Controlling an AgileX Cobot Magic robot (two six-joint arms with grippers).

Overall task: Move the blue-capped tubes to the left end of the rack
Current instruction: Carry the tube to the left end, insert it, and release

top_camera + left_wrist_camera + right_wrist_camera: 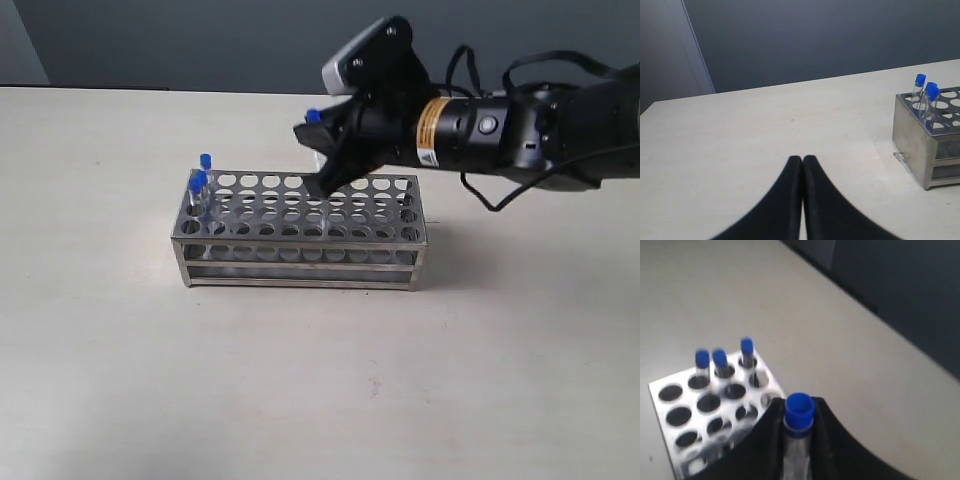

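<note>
**Item:** rack [300,225], stainless steel, perforated top plate with a lower shelf, standing on a pale table [300,390].

**Contents at the rack's left end:** three blue-capped tubes [720,360], upright in neighbouring holes of the end columns and close together. No other tube stands in the visible holes.

**In transit:** fourth tube [313,117], blue cap uppermost, over the rack's rear edge and right of its middle. It is well apart from the three at the left end. Whether its lower end is clear of the top plate cannot be told.

**Right gripper** [798,415]: clamped on the fourth tube just below the cap, one finger on each side.

**Left gripper** [802,162]: fingers pressed together, holding nothing, well off the rack's left end and low over the table.

**Status (judged):** three of four placed; the last is held and not yet at the left end.

**Risks (judged):**
- A thin, smooth tube gripped high may tilt or slide in the fingers. Its foot would then miss the hole and strike the plate.
- A low carry along the rack could catch the tube's foot on a hole rim.
- The seated tubes are crowded, so the broad fingers could knock one on the way down.
- Release before the tube passes through the top plate and seats below would leave it leaning or let it fall.
</note>
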